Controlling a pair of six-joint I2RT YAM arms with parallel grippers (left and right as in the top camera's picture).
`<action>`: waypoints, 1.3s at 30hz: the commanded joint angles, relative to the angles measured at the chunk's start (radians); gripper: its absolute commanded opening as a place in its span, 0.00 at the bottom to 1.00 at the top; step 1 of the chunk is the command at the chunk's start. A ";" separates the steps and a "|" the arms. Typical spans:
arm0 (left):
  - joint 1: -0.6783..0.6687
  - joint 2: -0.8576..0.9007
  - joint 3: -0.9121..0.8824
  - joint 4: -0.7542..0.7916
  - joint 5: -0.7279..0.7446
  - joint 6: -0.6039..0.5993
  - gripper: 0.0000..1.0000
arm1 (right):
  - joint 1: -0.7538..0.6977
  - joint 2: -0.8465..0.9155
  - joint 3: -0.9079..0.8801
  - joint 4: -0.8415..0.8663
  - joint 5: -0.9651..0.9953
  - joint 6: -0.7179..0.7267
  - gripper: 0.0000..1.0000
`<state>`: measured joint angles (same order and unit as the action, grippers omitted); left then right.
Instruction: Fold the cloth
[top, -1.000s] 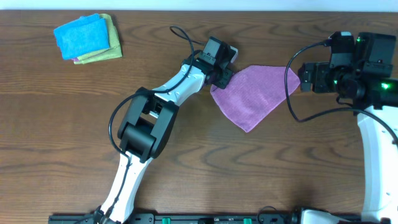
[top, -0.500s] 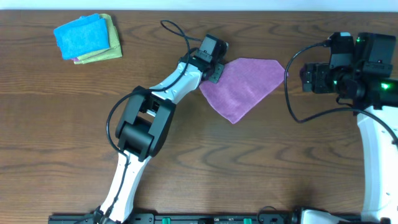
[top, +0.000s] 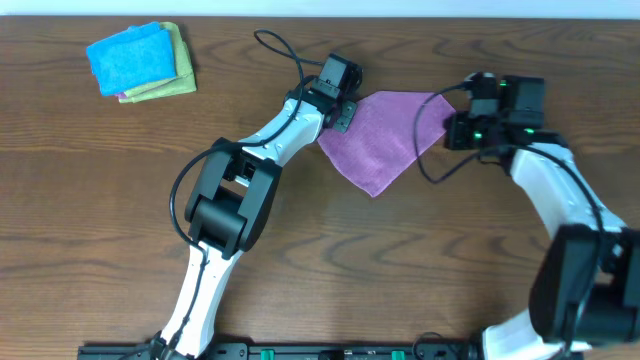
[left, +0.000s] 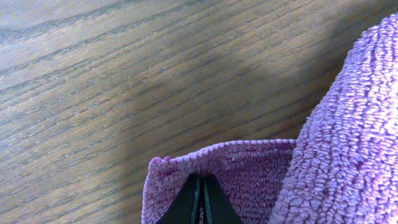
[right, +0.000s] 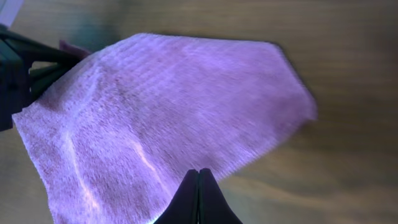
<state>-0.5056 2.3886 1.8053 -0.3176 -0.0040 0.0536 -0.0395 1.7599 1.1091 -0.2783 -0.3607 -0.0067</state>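
Overhead view of a dark wooden surface with two robot arms reaching in from the bottom of the frame. The cloth, a lilac terry square, lies in the upper middle of the frame. It is bunched into a rough five-sided shape with one point aimed down the frame.

The left hand is at the cloth's upper left edge. Its wrist view shows both fingertips pressed together on a turned-up hem, so it is clamped on the cloth. The right hand is still coming down toward the cloth's upper right corner. Its wrist view shows the fingers closed tip to tip, well above the cloth. No fabric is caught between them.

The likeliest failure is a right hand that has closed on nothing. Any lift would then raise one side only, and the cloth would swing from the left hand and crumple. The left hold also looks shallow, on the hem alone, so a sharp pull could slide the soft pile free. If both holds are good, uneven travel would skew the fold and leave the edges misaligned.

A blue cloth on a yellow-green cloth sits in the upper left corner, well apart, and seems unlikely to interfere.
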 joint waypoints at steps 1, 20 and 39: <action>0.008 0.031 0.005 -0.023 -0.021 0.013 0.06 | 0.042 0.058 -0.004 0.051 0.004 0.044 0.01; 0.008 0.031 0.005 -0.023 -0.021 0.001 0.06 | 0.054 0.227 -0.004 0.221 0.111 0.055 0.02; 0.037 0.031 0.005 -0.022 -0.146 -0.009 0.06 | 0.045 0.271 -0.004 -0.008 0.239 0.059 0.01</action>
<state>-0.4961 2.3886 1.8053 -0.3214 -0.0528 0.0502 0.0124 1.9923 1.1439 -0.2272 -0.1932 0.0414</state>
